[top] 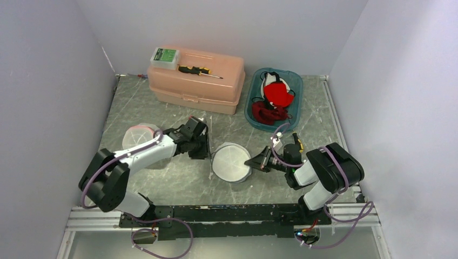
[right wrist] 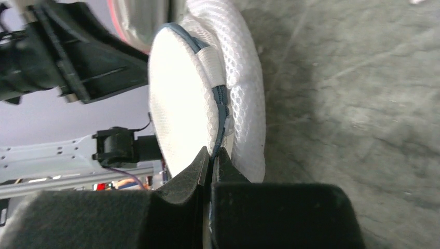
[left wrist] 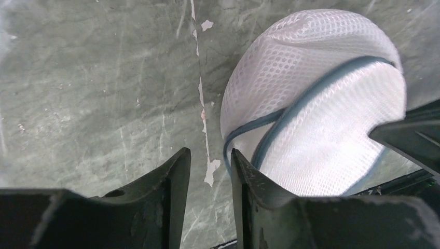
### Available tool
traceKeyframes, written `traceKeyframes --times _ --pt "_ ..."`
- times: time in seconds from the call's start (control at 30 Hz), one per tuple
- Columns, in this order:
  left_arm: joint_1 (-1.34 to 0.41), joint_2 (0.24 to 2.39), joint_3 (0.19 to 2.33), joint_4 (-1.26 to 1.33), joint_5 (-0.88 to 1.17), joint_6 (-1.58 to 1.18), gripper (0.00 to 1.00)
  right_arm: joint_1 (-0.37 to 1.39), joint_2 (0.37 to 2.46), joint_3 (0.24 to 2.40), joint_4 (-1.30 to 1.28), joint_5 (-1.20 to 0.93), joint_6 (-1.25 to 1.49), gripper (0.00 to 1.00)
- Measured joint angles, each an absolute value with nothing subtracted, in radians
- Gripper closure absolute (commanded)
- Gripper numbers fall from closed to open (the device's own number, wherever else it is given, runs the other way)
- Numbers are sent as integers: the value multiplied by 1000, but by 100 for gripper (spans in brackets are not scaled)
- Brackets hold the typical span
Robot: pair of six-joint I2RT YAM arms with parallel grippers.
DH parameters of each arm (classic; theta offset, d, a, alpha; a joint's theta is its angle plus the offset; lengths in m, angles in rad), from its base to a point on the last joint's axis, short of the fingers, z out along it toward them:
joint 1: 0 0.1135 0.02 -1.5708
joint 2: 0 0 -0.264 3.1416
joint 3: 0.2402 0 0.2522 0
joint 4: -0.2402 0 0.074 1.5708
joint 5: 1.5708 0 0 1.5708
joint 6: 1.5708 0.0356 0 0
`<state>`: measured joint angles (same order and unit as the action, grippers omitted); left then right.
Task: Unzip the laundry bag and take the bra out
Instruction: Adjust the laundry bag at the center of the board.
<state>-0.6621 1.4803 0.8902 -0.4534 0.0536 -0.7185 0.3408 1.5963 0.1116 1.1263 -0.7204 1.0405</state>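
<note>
Laundry bag (top: pixel 231 163) is sitting mid-table (top: pixel 135 105), left claw (top: pixel 204 150) just left of it, right claw (top: pixel 254 162) at its right edge. Toolbox (top: pixel 216 86) is sitting behind, screwdriver (top: pixel 199 70) lying on it, basin (top: pixel 253 94) back-right.

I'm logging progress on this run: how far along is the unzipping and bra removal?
Done: the laundry bag looks partly open along the blue zipper. In hand: the right gripper is pinched shut on that zipper seam at the rim, and the left gripper stands open beside the bag, holding nothing. Left: pull the zipper further open and take out the bra, which is not visible.
</note>
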Motion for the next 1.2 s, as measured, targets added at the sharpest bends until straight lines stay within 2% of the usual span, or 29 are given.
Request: traceKeyframes --times 0.1,0.27,0.43,0.53,0.67,0.9,1.07,1.2 --pt "-662 1413 890 -483 27 -722 55 341 1611 114 1091 -682 1010 100" --pt "-662 1271 888 -498 -6 -723 55 341 1643 134 1055 -637 991 100" --pt "-665 1153 840 -370 63 -726 58 341 1677 138 1052 -619 988 100" --pt "-682 1189 830 -277 131 -727 65 341 1695 138 1059 -615 990 100" --pt "-701 1343 852 -201 210 -719 75 341 1704 138 1071 -615 991 100" --pt "-705 1441 838 -118 318 -719 81 341 1702 142 1060 -615 987 100" --pt "-705 1448 839 -91 315 -715 96 341 1700 149 1046 -615 987 100" --pt "-692 1535 843 -93 271 -715 97 341 1697 154 1033 -616 986 100"
